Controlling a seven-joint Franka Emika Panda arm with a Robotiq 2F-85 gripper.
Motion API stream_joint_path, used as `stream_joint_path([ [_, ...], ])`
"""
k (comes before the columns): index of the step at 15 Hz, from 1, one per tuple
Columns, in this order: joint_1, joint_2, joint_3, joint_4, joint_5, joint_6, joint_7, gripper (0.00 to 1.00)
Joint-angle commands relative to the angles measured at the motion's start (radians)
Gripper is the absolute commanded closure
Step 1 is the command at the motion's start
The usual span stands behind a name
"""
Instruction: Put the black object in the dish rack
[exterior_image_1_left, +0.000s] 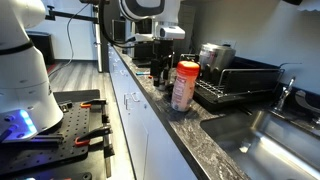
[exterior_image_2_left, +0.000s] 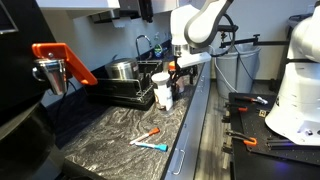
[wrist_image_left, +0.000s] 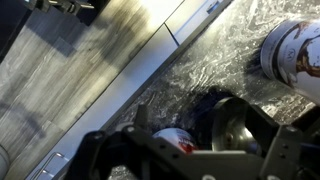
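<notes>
Pincer (wrist_image_left: 190, 150) housing, dark and blurred, fills the bottom of the wrist view. Its fingers clamp nothing. Between them are a small red-and-white patch and a round metallic disc, neither identifiable. Just ahead lies the black object (wrist_image_left: 205, 105), a dark bluish lump on the desk (wrist_image_left: 200, 60), outline unclear.

Arm (exterior_image_2_left: 200, 25): white, glossy, rounded joints. Elbow high, forearm bent down, wrist aimed at the desk near its front edge. Pincer hangs low, just beside the jar (exterior_image_2_left: 162, 88).

Jar: upright cylinder, red lid, pale label, standing between the pincer and the dish rack (exterior_image_1_left: 240, 85).

Dish rack: black wire, rectangular, raised rim, on the desk next to the steel sink (exterior_image_1_left: 270, 145). A shiny brushed-metal pot (exterior_image_1_left: 215, 55) sits in it. Black object is outside the rack, on the jar's near side.

Desk: dark polished stone, grey-white veining. Two slim pens (exterior_image_2_left: 152, 146) lie near the front edge, well apart from the jar. Floor (wrist_image_left: 70, 70): grey wood planks.
</notes>
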Motion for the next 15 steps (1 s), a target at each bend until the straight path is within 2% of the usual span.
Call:
stream_joint_path([
  [1,0.016,0.025,-0.018,0.031,-0.010,0.005,0.020,0.00],
  [9,0.020,-0.006,-0.017,0.006,-0.038,-0.018,0.037,0.00],
  [15,0.013,0.038,-0.027,0.015,-0.045,0.009,0.071,0.00],
])
